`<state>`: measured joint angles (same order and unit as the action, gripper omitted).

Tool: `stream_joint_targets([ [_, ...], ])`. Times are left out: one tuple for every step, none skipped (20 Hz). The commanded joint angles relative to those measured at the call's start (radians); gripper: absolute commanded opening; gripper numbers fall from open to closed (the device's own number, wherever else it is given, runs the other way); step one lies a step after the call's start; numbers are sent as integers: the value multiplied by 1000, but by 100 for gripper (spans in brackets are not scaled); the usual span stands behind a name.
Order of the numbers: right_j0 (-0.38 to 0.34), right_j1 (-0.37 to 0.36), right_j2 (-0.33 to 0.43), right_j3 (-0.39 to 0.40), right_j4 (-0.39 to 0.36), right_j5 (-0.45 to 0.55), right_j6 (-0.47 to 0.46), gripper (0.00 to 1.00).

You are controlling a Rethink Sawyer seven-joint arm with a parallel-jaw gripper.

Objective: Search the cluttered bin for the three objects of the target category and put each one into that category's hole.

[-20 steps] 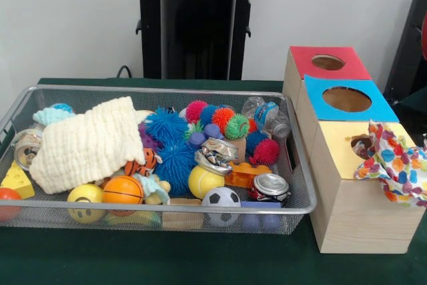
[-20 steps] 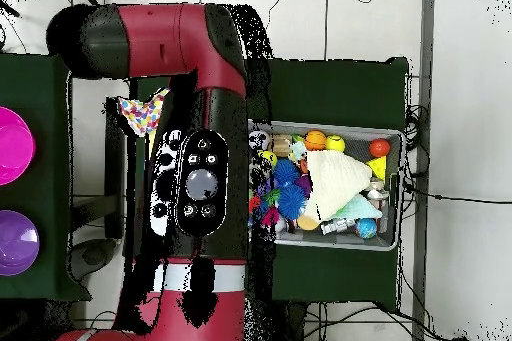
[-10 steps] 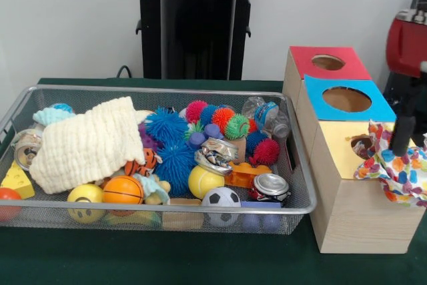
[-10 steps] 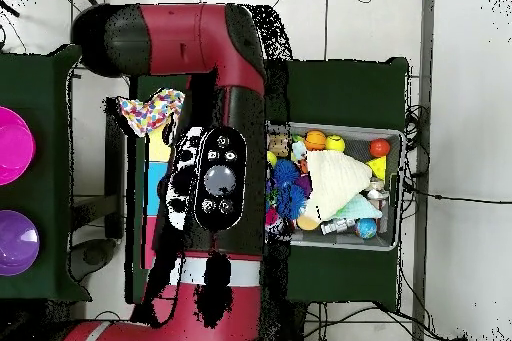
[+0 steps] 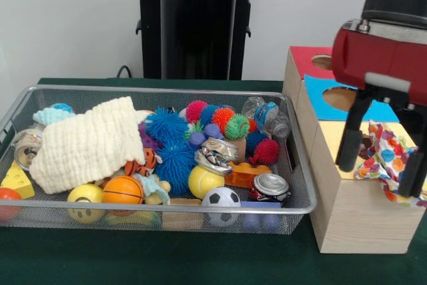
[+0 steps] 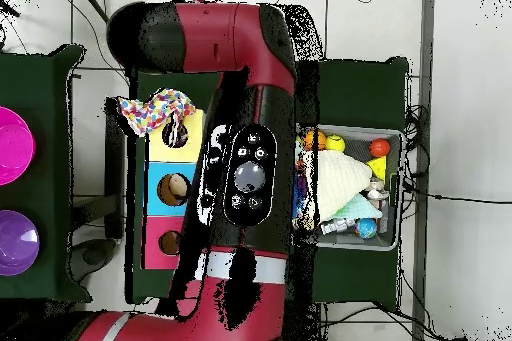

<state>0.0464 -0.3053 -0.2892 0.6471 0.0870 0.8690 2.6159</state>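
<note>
My gripper (image 5: 380, 165) hangs open over the near end of the wooden box (image 5: 353, 218), one black finger (image 5: 349, 143) on each side of a multicoloured dotted cloth (image 5: 390, 161). That cloth lies crumpled on the yellow lid beside the yellow hole (image 5: 361, 143), apart from the fingers. From overhead the same cloth (image 6: 150, 112) rests by the yellow hole (image 6: 176, 134). A cream waffle cloth (image 5: 87, 141) lies on the toys in the wire bin (image 5: 167, 210), and a pale blue cloth (image 5: 52, 115) peeks out behind it. From overhead the arm (image 6: 245, 172) hides the gripper.
The box also has a blue hole (image 5: 333, 98) and a red hole (image 5: 321, 62), both partly behind the arm. The bin holds spiky balls (image 5: 167, 145), crushed cans (image 5: 269, 185), a football (image 5: 221, 198), an orange ball (image 5: 122, 190) and a plastic bottle (image 5: 267, 115).
The arm has swung in from the right edge, leftward over the box. Overhead, it has shifted toward the bin and uncovered the three holes. The cloth has stayed on the yellow lid.
</note>
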Motion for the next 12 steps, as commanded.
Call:
stream_joint_targets([
  [-36, 25, 120, 158, -51, -30, -173, 100],
  [-37, 26, 121, 158, -53, -32, -172, 100],
  [-42, 35, 123, 146, -58, -35, -175, 100],
  [-46, 35, 126, 143, -59, -34, -180, 100],
  [-49, 36, 130, 144, -61, -37, -182, 100],
  [-49, 35, 132, 146, -61, -40, -181, 100],
  [-49, 35, 132, 148, -63, -41, -180, 100],
  [-45, 29, 132, 158, -63, -41, -175, 100],
  [-43, 25, 132, 163, -64, -41, -171, 100],
  [-41, 22, 132, 169, -65, -40, -167, 100],
  [-40, 16, 132, 175, -65, -39, -166, 100],
  [-41, 13, 135, 181, -66, -38, -165, 100],
])
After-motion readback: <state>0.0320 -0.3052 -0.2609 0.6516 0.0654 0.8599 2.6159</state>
